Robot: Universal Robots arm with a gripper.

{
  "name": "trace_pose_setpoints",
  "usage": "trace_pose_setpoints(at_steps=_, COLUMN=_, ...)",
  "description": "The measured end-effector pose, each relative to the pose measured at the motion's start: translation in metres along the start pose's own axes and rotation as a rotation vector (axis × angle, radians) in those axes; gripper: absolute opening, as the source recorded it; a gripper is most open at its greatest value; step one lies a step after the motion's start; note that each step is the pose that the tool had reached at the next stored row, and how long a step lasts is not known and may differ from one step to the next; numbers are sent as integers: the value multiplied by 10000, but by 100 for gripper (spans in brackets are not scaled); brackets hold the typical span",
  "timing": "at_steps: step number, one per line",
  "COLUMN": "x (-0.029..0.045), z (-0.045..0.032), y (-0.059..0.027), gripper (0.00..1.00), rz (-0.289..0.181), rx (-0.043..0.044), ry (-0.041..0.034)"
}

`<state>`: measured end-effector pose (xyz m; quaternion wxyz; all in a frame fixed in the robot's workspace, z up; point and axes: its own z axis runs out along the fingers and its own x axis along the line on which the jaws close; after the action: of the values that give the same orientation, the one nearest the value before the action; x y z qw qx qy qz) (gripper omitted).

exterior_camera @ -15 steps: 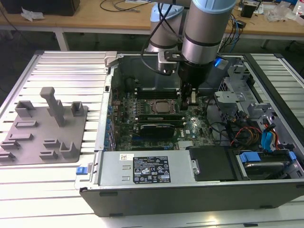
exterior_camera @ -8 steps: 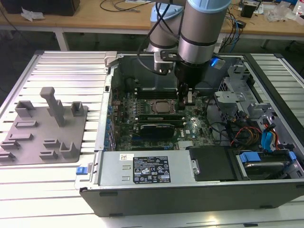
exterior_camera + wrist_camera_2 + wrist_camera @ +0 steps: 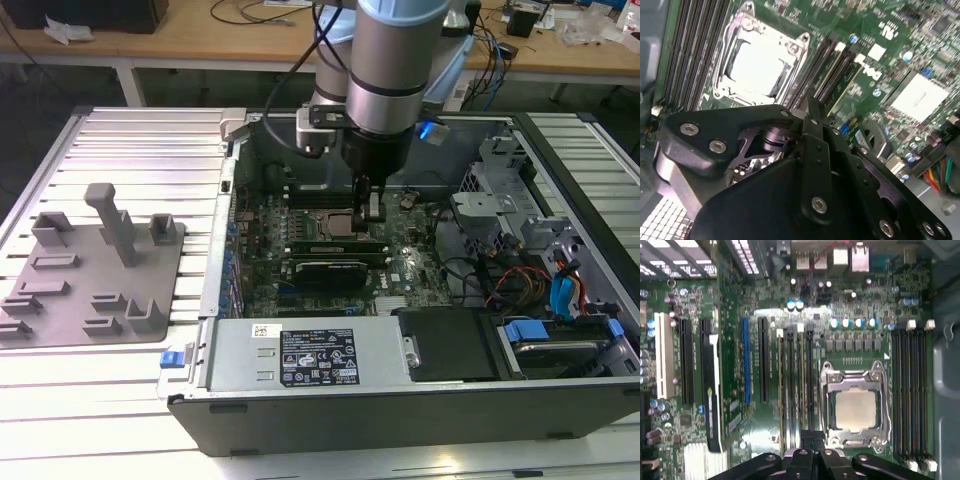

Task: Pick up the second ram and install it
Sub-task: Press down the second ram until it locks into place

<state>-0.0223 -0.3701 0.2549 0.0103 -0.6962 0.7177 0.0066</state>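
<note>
Down inside the open computer case (image 3: 400, 400), the gripper (image 3: 368, 205) hangs from the arm (image 3: 390, 60) just above the motherboard (image 3: 330, 250), over the bank of memory slots beside the CPU socket (image 3: 335, 225). In the exterior view the fingers look shut, with no ram to be seen between the fingertips. Whether the fingertips touch the slots I cannot tell.

In the first wrist view the gripper (image 3: 810, 450) points straight at the memory slots (image 3: 795, 385), which run away from the fingertips alongside the CPU socket (image 3: 855, 407). One of those slots carries a green board edge running along its length. Beyond the socket from the tool lies another bank of black slots (image 3: 910, 390). On the gripper's other side stand the long expansion slots, one of them blue (image 3: 746, 360) and one white (image 3: 662, 355).

In the second wrist view the black gripper body (image 3: 805, 165) covers the fingertips, with the CPU socket (image 3: 760, 62) and the slots (image 3: 832, 70) just past it.

Outside the case, well apart from the tool, a grey holder tray (image 3: 90, 270) lies on the ribbed table (image 3: 130, 140).
</note>
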Motion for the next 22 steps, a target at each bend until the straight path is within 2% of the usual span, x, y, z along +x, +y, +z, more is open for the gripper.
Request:
trace_pose_setpoints(at_steps=6, x=10, z=-1, y=326, gripper=8, rz=0, rx=26, ry=-1)
trace_pose_setpoints(at_steps=7, x=11, z=-1, y=352, gripper=8, rz=0, rx=28, ry=-2)
trace_pose_setpoints(at_steps=10, x=12, z=2, y=390, gripper=8, rz=-1, rx=27, ry=0)
trace_pose_setpoints(at_steps=19, x=26, z=43, y=419, gripper=8, rz=-1, rx=30, ry=-4)
trace_pose_setpoints(at_steps=22, x=31, z=112, y=429, gripper=8, rz=-2, rx=31, ry=-1)
